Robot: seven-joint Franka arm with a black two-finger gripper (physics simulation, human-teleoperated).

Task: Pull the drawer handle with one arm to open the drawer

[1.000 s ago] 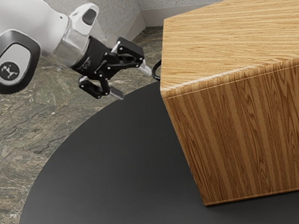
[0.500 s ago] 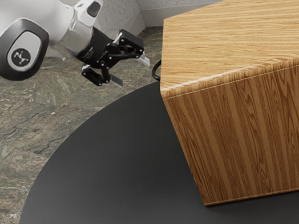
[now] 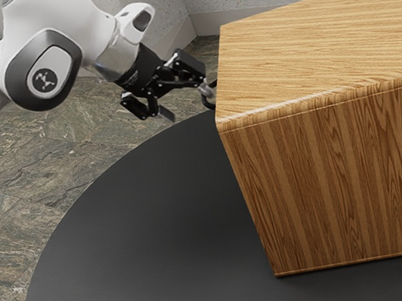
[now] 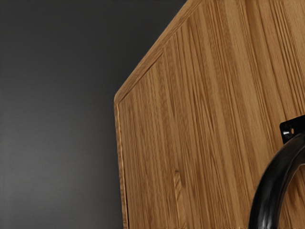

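Drawer handle (image 4: 268, 191): black curved loop, fixed to the wood-grained drawer front (image 4: 200, 133).
Location: on the cabinet's (image 3: 338, 134) face toward the arm, above the black table (image 3: 140, 247).
Gripper (image 3: 185, 97): fingers spread wide, held just beside the handle.

End effector (image 3: 185, 97), jaws apart

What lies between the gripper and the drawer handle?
Nothing: in the exterior view the open gripper already has a finger at the handle, no gap visible.
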